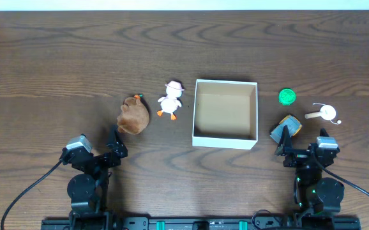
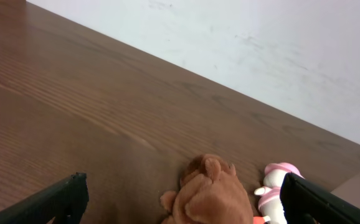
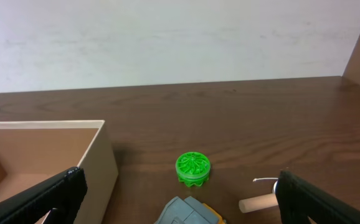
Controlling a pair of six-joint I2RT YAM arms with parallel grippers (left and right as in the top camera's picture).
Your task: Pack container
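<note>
While the container [image 1: 225,141] sits mouth-up, square, no long axis, left gripper [image 1: 116,145] and right gripper [image 1: 285,144] flank its near side, both spread wide, empty.

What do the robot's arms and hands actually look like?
Both are black and jointed, with a silver-grey block near each wrist and thin black cables looping from the wrists. The left hand and right hand each have two flat black fingers.

no readable text, labels or numbers
</note>
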